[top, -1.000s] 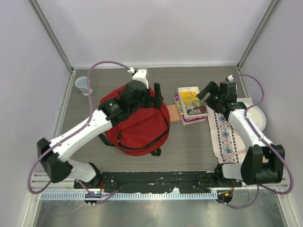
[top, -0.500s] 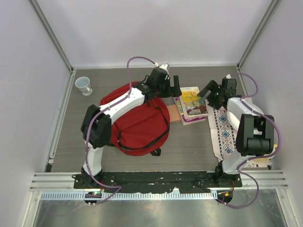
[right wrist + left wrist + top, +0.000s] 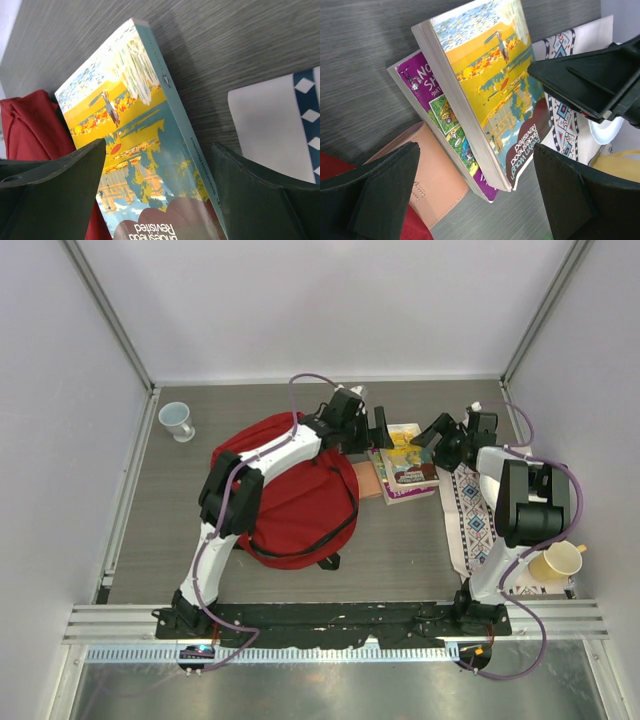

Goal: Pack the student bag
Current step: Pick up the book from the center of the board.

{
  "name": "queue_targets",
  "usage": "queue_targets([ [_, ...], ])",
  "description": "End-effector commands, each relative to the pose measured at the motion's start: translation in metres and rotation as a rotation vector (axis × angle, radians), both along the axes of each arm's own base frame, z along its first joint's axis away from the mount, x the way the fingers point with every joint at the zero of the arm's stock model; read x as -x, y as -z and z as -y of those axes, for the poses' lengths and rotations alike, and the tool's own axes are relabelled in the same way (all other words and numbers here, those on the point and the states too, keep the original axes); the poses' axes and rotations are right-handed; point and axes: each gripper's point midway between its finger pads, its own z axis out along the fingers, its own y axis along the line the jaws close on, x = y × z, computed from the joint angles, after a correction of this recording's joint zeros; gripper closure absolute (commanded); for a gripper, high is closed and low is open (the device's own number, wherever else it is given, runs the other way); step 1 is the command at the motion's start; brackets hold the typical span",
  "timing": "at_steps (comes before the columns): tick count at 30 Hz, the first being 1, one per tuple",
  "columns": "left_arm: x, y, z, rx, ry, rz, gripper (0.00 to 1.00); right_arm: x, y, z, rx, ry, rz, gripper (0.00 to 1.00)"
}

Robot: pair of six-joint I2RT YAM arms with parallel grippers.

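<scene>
The student bag (image 3: 290, 500) is a big red backpack lying flat left of centre; its red fabric shows at the left edge of the right wrist view (image 3: 25, 125). Right of it lie two stacked books, a yellow-and-blue paperback (image 3: 403, 452) (image 3: 490, 85) (image 3: 135, 130) on a purple one (image 3: 427, 95), beside a tan wallet (image 3: 364, 480) (image 3: 435, 170). My left gripper (image 3: 383, 433) (image 3: 480, 200) hovers open at the books' left side. My right gripper (image 3: 432, 440) (image 3: 160, 195) stands open at their right side, the paperback's cover seen between its jaws, not clamped.
A patterned cloth (image 3: 480, 525) (image 3: 285, 125) lies at the right with a yellow cup (image 3: 558, 562) on its near end and a white plate (image 3: 605, 132) on it. A pale blue cup (image 3: 177, 420) stands at the far left. White walls close in the table.
My left arm swung from above the bag rightward to the books. My right arm folded back, uncovering the yellow cup, while its gripper edged left toward the paperback.
</scene>
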Motion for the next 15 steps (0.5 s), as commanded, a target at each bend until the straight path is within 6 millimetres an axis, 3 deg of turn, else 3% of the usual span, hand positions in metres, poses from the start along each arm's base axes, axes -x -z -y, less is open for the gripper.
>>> queue_targets([
  [1,-0.004,-0.003,0.012,0.058,0.026,-0.011,0.00,0.004,-0.011,-0.013,-0.049,-0.051,0.064,0.11],
  [8,0.000,0.022,0.017,0.057,0.046,-0.070,0.02,0.021,-0.003,-0.018,-0.072,-0.062,0.049,0.13],
  [11,0.001,0.027,0.019,0.064,0.053,-0.082,0.02,0.027,-0.006,-0.017,-0.063,-0.050,0.059,0.19],
  [15,0.004,0.029,0.024,0.079,0.082,-0.099,0.03,0.035,-0.013,-0.017,-0.052,-0.050,0.078,0.42],
])
